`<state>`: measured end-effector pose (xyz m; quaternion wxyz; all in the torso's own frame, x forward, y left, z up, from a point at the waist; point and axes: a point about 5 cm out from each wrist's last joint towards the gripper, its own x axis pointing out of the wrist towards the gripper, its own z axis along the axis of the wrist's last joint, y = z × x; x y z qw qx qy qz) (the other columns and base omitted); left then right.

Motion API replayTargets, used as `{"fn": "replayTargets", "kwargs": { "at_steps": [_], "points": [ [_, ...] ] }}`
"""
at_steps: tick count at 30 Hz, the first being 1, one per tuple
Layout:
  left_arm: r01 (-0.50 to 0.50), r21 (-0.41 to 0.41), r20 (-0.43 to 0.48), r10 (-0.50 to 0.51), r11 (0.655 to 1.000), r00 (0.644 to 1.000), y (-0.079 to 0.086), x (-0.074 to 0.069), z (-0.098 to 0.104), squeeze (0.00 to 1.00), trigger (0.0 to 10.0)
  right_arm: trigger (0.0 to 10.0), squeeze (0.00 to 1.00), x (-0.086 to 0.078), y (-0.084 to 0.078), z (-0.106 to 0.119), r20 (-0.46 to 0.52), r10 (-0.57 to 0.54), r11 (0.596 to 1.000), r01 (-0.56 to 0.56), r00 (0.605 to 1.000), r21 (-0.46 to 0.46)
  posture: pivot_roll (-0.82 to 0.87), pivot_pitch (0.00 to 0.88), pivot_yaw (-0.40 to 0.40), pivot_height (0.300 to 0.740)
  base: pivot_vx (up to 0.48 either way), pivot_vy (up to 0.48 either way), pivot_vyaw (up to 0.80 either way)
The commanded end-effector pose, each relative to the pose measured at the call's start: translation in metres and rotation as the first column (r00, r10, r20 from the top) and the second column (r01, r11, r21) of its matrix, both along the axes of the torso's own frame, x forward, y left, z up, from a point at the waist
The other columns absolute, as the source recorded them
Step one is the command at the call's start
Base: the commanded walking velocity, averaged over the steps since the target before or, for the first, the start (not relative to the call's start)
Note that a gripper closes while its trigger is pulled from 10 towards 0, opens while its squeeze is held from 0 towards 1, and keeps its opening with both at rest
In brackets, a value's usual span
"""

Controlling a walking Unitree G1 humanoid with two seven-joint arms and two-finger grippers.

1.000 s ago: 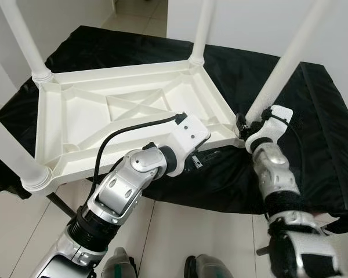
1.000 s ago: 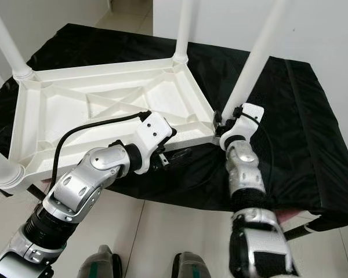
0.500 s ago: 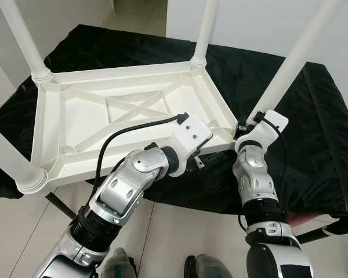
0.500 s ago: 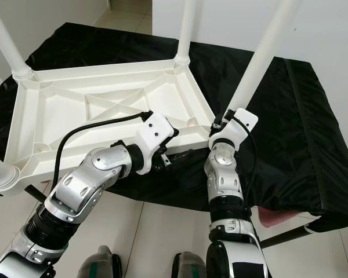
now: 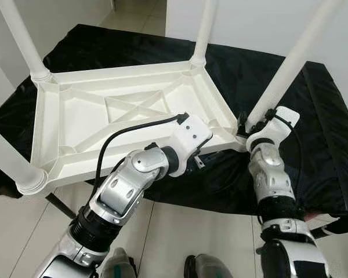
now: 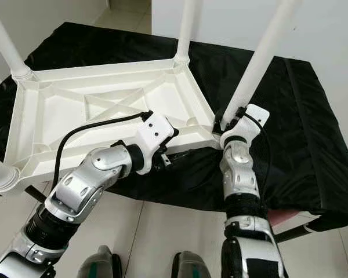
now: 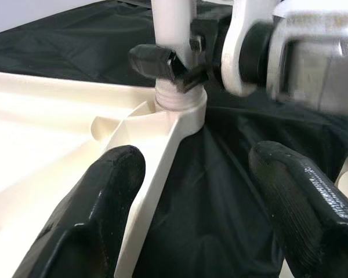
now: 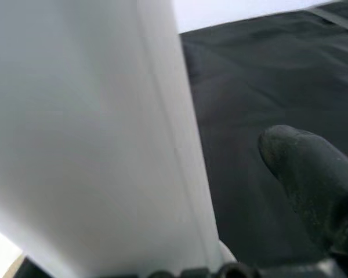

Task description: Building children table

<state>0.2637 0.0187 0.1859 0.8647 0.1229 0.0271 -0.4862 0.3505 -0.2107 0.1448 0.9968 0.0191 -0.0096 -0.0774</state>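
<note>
A white plastic children's table (image 5: 75,124) lies upside down on a black-covered surface, its ribbed underside up and its legs standing up. My right gripper (image 5: 249,124) is open around the near right leg (image 5: 290,63) just above its socket; the leg (image 8: 93,139) looms beside one finger (image 8: 313,179) in the right wrist view. My left gripper (image 7: 197,168) is open at the table's front rim (image 7: 162,150), one finger on each side of the edge, close to that same corner. From there my right gripper (image 7: 180,58) is seen open around the leg base.
Three other legs rise at the far left (image 5: 23,40), far middle (image 5: 203,29) and near left (image 5: 6,150). The black cloth (image 5: 319,116) reaches right of the table. A white wall stands behind, tiled floor (image 5: 168,231) lies below, and my feet are by the front edge.
My right forearm swung left and then back right while its gripper stayed at the leg base. The left arm and the table have hardly moved.
</note>
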Motion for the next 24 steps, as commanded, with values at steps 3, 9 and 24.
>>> {"fn": "replayTargets", "kwargs": {
  "at_steps": [3, 9, 24],
  "points": [
    [0.001, -0.003, -0.001, -0.001, 1.000, 1.000, 0.001, -0.001, 0.001, 0.00, 10.0, 10.0, 1.00, 0.006, -0.008, 0.005, -0.013, 0.144, 0.990, -0.144, 0.989, -0.002, -0.05, 0.017, -0.046, 0.740, 0.000, 0.000, 0.00],
    [-0.002, -0.003, 0.005, 0.002, 1.000, 1.000, 0.002, 0.000, 0.003, 0.00, 10.0, 10.0, 0.00, 0.010, -0.012, -0.001, -0.110, 0.372, 0.923, -0.380, 0.921, -0.062, -0.04, 0.014, -0.044, 0.740, 0.000, 0.000, 0.00],
    [-0.017, -0.004, 0.021, 0.017, 1.000, 1.000, 0.004, 0.003, 0.006, 0.00, 10.0, 0.0, 0.00, 0.020, -0.004, -0.002, -0.166, 0.519, 0.843, -0.534, 0.839, -0.064, -0.02, 0.000, -0.053, 0.740, 0.000, 0.000, 0.00]
  ]
}}
